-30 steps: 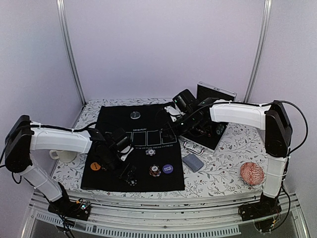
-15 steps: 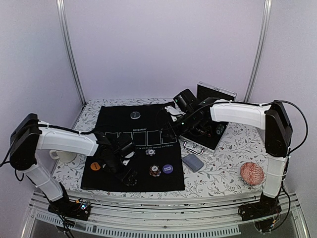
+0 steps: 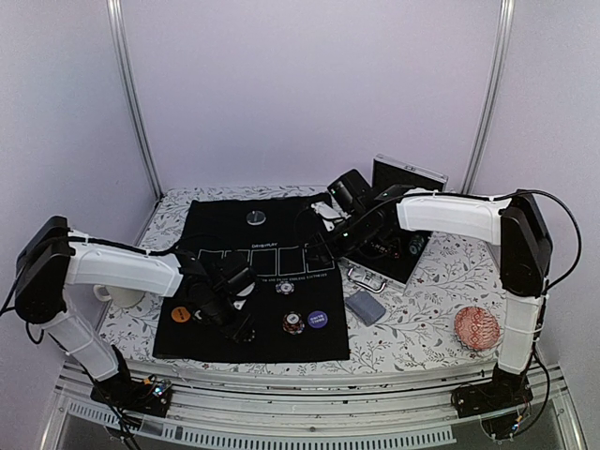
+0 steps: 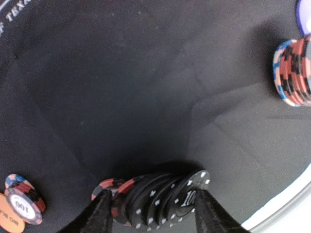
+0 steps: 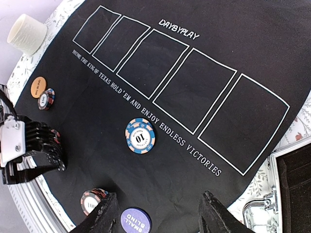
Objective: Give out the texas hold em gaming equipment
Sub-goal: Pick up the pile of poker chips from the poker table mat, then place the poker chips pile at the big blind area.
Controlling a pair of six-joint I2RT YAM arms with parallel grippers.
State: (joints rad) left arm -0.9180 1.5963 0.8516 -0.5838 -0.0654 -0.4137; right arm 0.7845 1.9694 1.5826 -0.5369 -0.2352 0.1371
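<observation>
My left gripper (image 4: pixel 153 208) is shut on a row of black and red poker chips (image 4: pixel 160 196) that lean on edge low over the black mat (image 4: pixel 146 87). In the top view the left gripper (image 3: pixel 236 323) is at the mat's near edge. My right gripper (image 5: pixel 158 216) is open and empty above the mat, over the purple button disc (image 5: pixel 135 221). A blue chip (image 5: pixel 140 136), a red chip stack (image 5: pixel 92 201), the orange disc (image 5: pixel 38 86) and a silver disc (image 3: pixel 255 218) lie on the mat. The blue-grey card deck (image 3: pixel 365 307) lies right of the mat.
A cream mug (image 3: pixel 117 292) stands left of the mat. An open black case (image 3: pixel 398 246) sits at the back right, beside my right gripper (image 3: pixel 323 248). A red patterned disc (image 3: pixel 477 328) lies at the front right. The mat's near edge runs close to the table front.
My left gripper has moved a little right and nearer, onto the chips at the mat's front edge. The right arm has not moved.
</observation>
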